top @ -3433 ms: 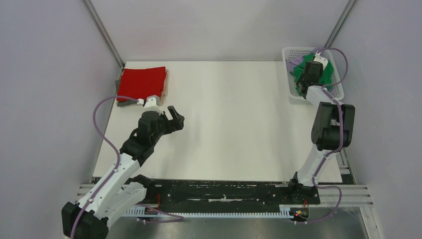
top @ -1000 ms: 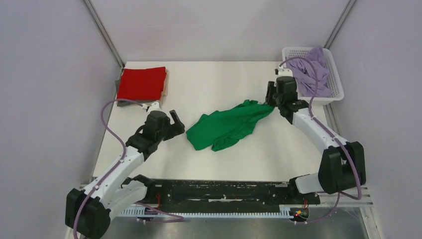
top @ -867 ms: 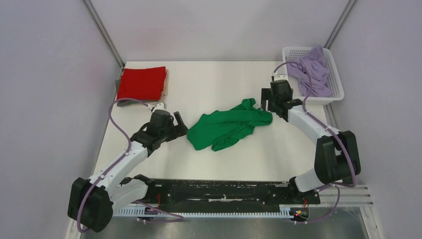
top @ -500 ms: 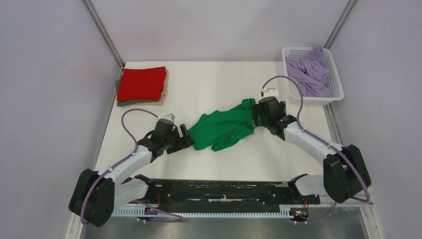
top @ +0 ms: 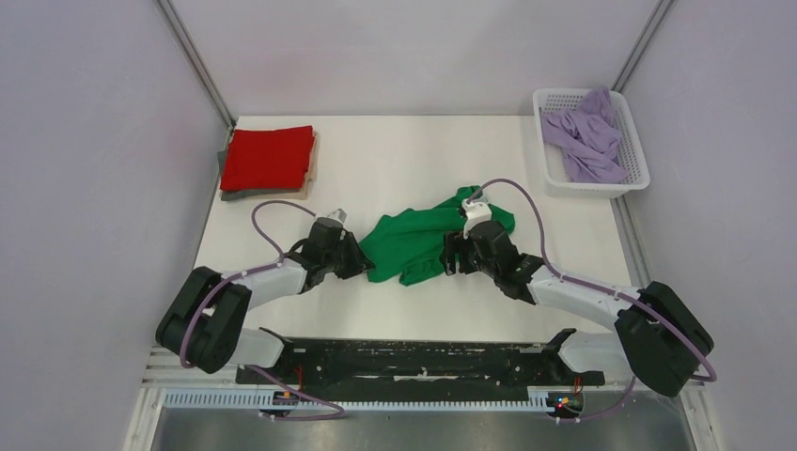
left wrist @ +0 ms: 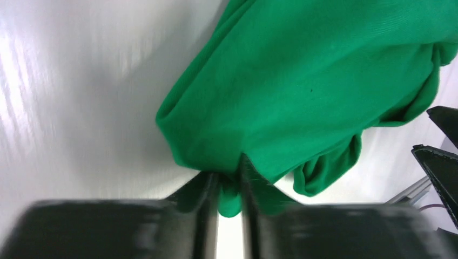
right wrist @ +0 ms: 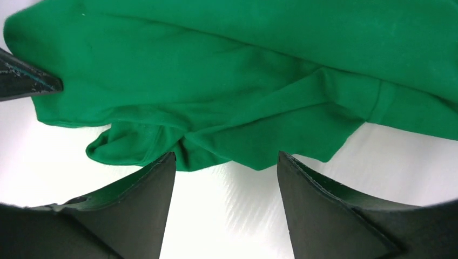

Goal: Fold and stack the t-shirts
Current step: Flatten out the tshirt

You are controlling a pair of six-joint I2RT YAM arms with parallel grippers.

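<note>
A crumpled bright green t-shirt (top: 414, 240) lies mid-table. My left gripper (top: 362, 266) is low at its left end, shut on a fold of the green cloth (left wrist: 302, 81) that bulges between the jaws of the gripper (left wrist: 229, 172). My right gripper (top: 449, 256) sits at the shirt's near right side. It is open (right wrist: 227, 156), with its fingertips at the hem of the shirt (right wrist: 243, 70) and only bare table between them. A folded red t-shirt (top: 268, 158) lies on a grey one (top: 228, 194) at the back left.
A white mesh basket (top: 590, 191) at the back right holds a lavender t-shirt (top: 587, 141). The table's left edge (top: 202, 244) runs close to my left arm. Purple cables loop above both wrists.
My left gripper slid right to the green shirt's left end and closed on it. My right gripper moved from the shirt's far right end down to its near edge.
</note>
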